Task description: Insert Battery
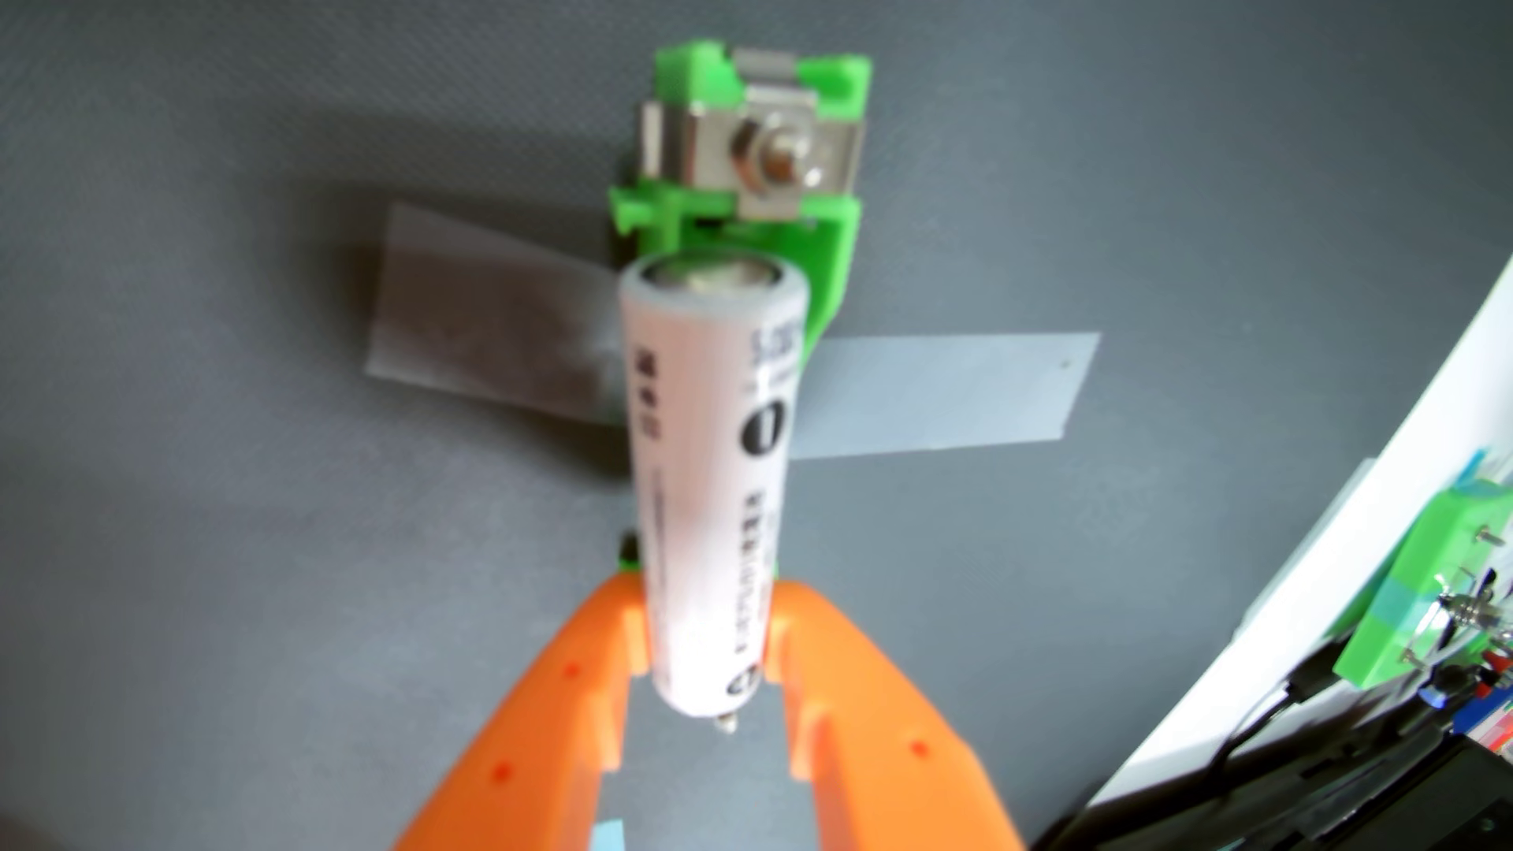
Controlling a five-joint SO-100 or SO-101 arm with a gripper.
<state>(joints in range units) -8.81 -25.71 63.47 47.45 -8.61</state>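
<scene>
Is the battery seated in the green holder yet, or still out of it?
Out. The battery is clamped in the orange gripper, its far end over the green holder, short of the metal contact.

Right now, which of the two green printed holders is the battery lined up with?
The green holder at top centre, taped to the grey mat with a metal contact clip facing the battery in the claw. The other green holder sits at the right edge.

Gripper was bright orange plastic, matte, likely printed. Two broad fingers widened toward the bottom edge of the wrist view, with stepped notches cut along their inner faces. Small darker orange dots marked each finger's upper surface.
</scene>
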